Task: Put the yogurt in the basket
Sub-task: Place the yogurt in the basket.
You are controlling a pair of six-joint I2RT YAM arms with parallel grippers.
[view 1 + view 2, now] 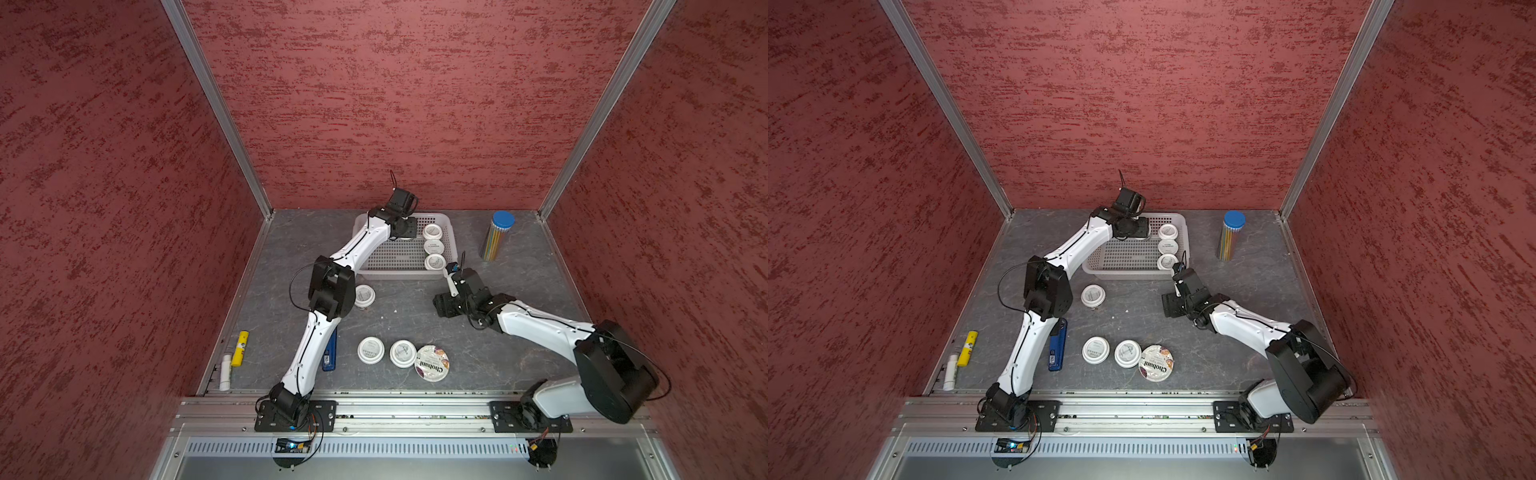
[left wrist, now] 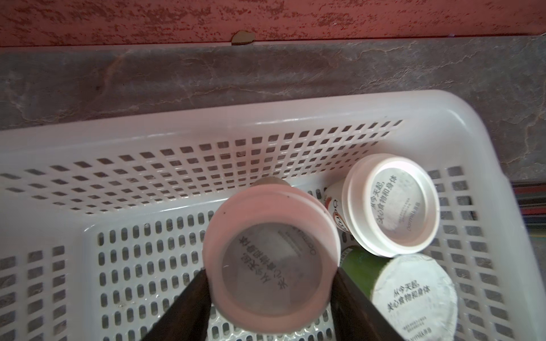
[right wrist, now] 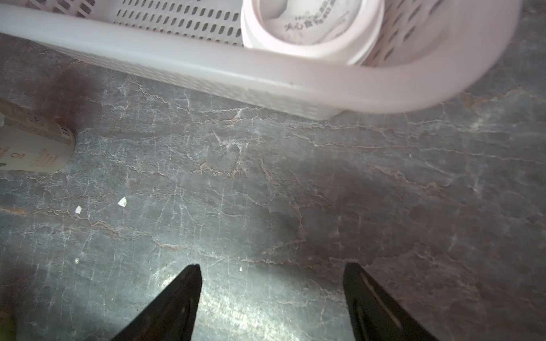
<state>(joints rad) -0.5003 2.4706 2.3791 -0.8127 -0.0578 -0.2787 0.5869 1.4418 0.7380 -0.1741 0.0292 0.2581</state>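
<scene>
In both top views the left arm's wrist (image 1: 400, 224) hid the left claw (image 2: 271, 274) and almost all of the small round white-lidded yogurt cup (image 2: 270, 251) it gripped. The elbow (image 1: 330, 286) covered the edge of another white-lidded cup (image 1: 367, 296). In the right wrist view the pale perforated plastic basket (image 3: 325, 79) had a blurred rim, and the picture's edge cut off the cup inside (image 3: 310, 26).

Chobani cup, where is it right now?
In both top views the Chobani cup sits on the table near the front rail, just right of a small white-lidded cup.
</scene>
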